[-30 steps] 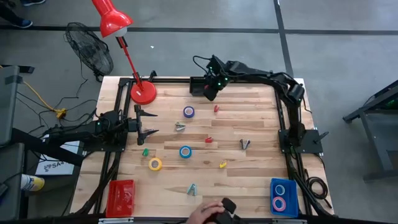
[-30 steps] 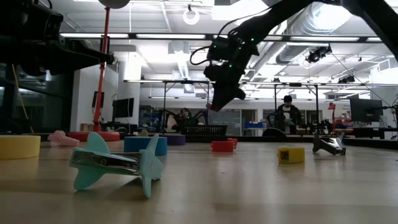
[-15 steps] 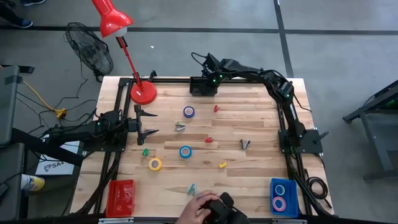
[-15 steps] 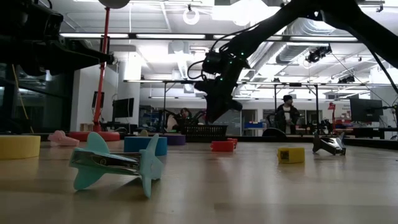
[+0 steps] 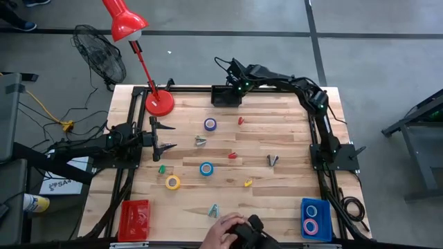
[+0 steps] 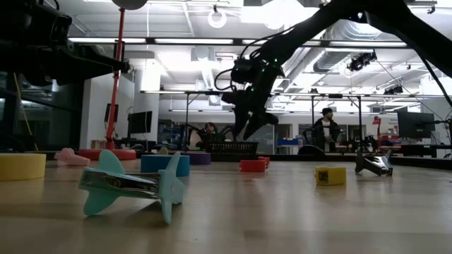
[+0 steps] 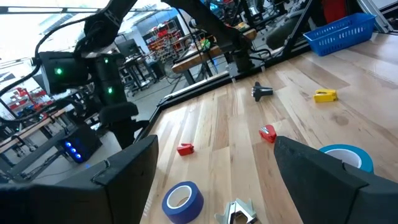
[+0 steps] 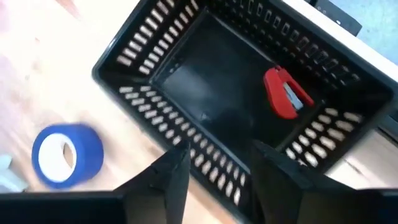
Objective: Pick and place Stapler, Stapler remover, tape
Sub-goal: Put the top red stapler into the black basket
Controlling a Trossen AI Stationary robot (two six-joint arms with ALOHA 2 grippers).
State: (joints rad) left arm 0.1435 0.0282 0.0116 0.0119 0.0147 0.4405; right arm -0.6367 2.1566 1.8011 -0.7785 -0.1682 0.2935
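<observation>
The right gripper (image 5: pixel 230 88) hangs with fingers parted above the black basket (image 8: pixel 186 93), a small red stapler (image 8: pixel 284 93) lying released inside below it; the next move calls for reaching the nearby blue tape (image 8: pixel 65 154).

Table seen from the wood, low down

A teal stapler remover (image 6: pixel 131 185) lies close in front on the table (image 6: pixel 282 219) — behind it sit a yellow tape roll (image 6: pixel 21 166), a blue tape roll (image 6: pixel 164 164) and a purple tape roll (image 6: pixel 200 159). A small red stapler (image 6: pixel 253 165), a yellow stapler (image 6: pixel 330 175) and a silver stapler remover (image 6: pixel 374 164) lie further right. The right gripper (image 6: pixel 253 129) hangs above the black basket (image 6: pixel 232 149), fingers apart — nothing in them. A person (image 6: pixel 325 131) stands far back
</observation>
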